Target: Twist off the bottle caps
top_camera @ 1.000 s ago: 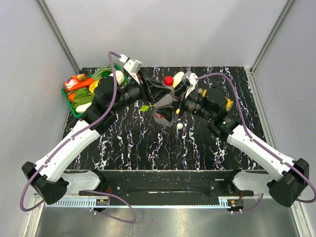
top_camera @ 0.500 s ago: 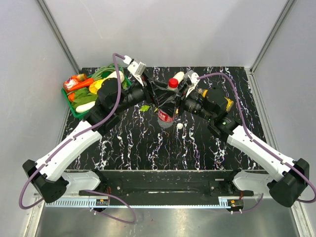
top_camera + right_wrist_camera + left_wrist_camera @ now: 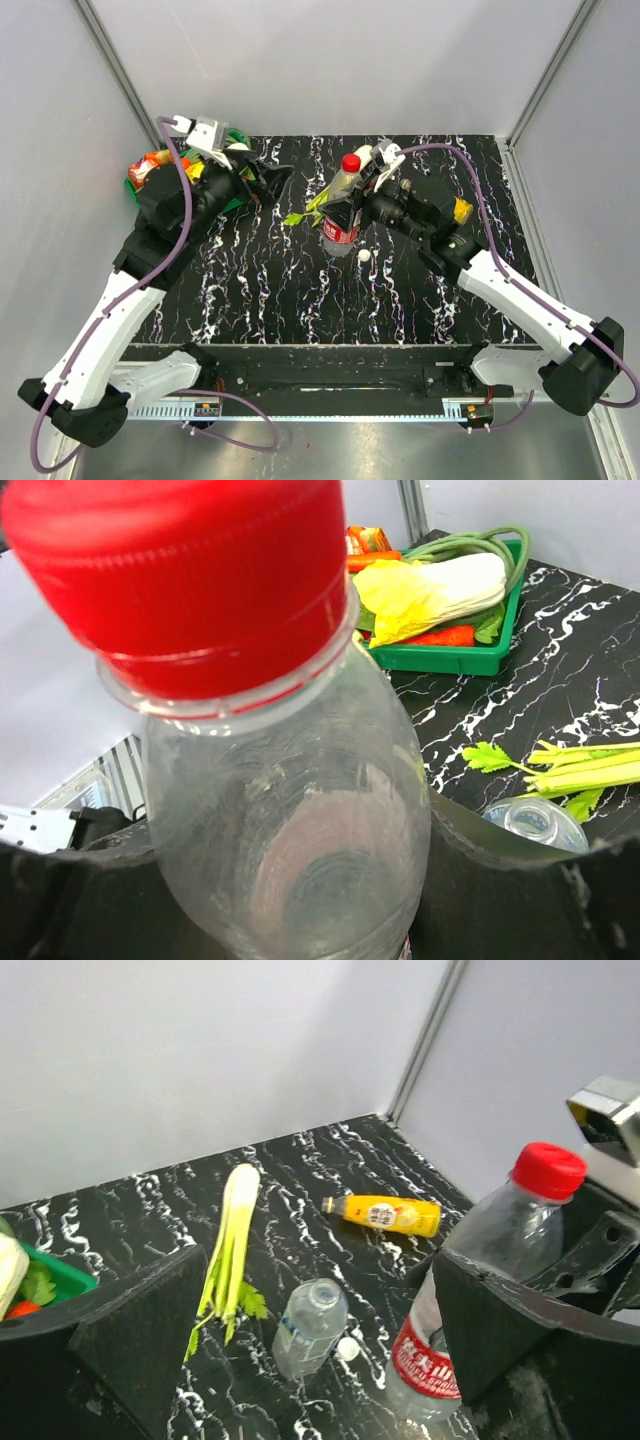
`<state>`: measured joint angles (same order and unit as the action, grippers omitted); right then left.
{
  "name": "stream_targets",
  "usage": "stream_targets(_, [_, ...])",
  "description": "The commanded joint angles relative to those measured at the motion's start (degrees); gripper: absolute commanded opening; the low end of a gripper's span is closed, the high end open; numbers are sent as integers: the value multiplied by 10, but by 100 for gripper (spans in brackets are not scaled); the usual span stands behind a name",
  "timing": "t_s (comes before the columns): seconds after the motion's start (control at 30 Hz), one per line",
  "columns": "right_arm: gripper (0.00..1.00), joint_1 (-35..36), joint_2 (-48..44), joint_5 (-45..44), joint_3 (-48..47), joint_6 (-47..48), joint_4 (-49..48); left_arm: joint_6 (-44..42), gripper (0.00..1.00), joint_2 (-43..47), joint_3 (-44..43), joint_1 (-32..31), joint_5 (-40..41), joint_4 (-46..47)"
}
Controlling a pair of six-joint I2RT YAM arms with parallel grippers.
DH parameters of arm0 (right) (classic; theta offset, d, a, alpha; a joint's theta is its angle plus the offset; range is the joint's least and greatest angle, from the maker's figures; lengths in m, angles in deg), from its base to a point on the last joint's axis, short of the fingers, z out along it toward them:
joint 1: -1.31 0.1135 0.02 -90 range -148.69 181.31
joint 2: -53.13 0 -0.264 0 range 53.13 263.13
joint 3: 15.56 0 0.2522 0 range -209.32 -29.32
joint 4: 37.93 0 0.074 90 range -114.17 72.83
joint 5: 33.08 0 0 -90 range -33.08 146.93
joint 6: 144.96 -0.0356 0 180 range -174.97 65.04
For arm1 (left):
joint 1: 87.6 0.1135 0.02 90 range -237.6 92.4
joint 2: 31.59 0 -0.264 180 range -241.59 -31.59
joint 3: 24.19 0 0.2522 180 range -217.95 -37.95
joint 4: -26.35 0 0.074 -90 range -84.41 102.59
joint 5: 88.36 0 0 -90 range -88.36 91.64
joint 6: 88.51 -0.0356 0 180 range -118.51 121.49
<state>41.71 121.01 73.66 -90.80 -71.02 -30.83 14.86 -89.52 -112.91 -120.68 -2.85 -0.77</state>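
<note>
My right gripper (image 3: 345, 212) is shut on the body of the red-label bottle (image 3: 342, 205), holding it nearly upright with its red cap (image 3: 351, 162) on. The right wrist view is filled by that bottle (image 3: 290, 830) and cap (image 3: 180, 570). My left gripper (image 3: 262, 185) stands open and empty to the left of it, clear of the red-label bottle (image 3: 450, 1310). The pale-blue-label bottle (image 3: 310, 1325) stands capless on the table, a white cap (image 3: 348, 1348) beside it. The orange-yellow juice bottle (image 3: 385, 1215) lies farther back, capped.
A celery stalk (image 3: 228, 1250) lies left of the capless bottle. A green tray (image 3: 450, 660) of vegetables sits at the back left, partly under my left arm. The white cap (image 3: 364, 255) lies just in front of the held bottle. Grey walls close the table.
My left gripper opened, let go of the red-label bottle and drew back left toward the tray. My right gripper closed on the bottle and now holds it alone, more upright.
</note>
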Motion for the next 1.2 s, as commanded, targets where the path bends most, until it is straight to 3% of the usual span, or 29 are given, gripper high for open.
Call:
stream_targets(0.0, [53,-4,16,-21,-50,4,18,3,99,15,10,56,-84,-50])
stream_targets(0.27, [51,-89,58,107,-98,-91,9,61,99,0,87,126,-333,15])
stream_targets(0.43, [51,-111,57,134,-101,-120,-13,203,99,-73,129,130,-430,161])
stream_targets(0.53, [52,-111,52,131,-101,-120,-13,251,99,-145,109,111,-494,214])
stream_targets(0.73, [52,-114,36,125,-99,-122,-10,221,99,-215,51,27,-485,243])
stream_targets(0.97, [52,-118,16,130,-95,-133,-14,256,98,-241,64,-5,-502,342])
stream_targets(1.17, [53,-118,6,133,-86,-159,-35,292,89,-242,96,-22,-491,441])
